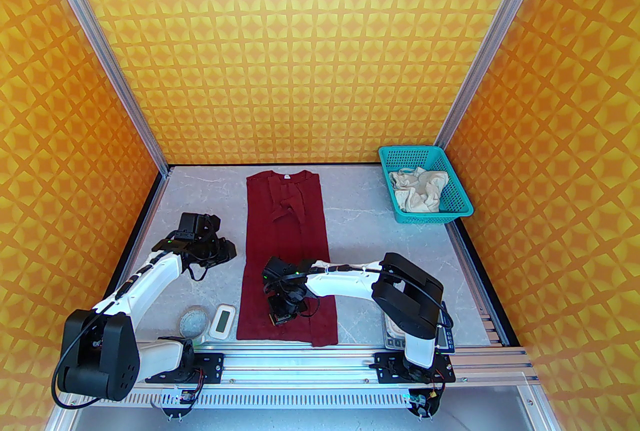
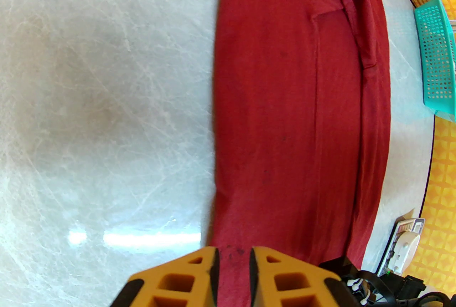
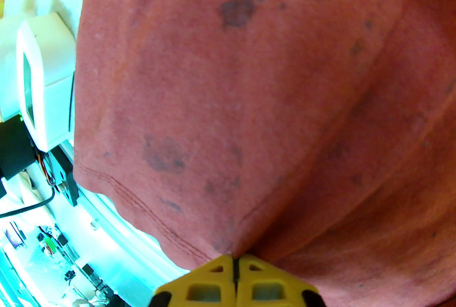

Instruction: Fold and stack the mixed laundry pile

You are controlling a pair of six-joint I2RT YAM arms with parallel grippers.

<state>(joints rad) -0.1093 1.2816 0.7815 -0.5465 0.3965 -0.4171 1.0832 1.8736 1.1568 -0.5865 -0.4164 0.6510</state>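
The right claw (image 3: 235, 260) pinches the shirt (image 1: 287, 239) near its hem, probably to fold it away; the left claw (image 2: 233, 257), narrowly parted and empty, hangs just left.

The shirt (image 1: 287, 259) is dark red, shorts (image 1: 417, 191) cream, mesh basket (image 1: 456, 188) teal, table (image 1: 360, 229) grey-marbled, walls (image 1: 300, 43) orange-yellow star-patterned.

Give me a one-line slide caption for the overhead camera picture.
Right gripper pinches the dark red shirt near its hem on the table; cream shorts sit in the teal basket.
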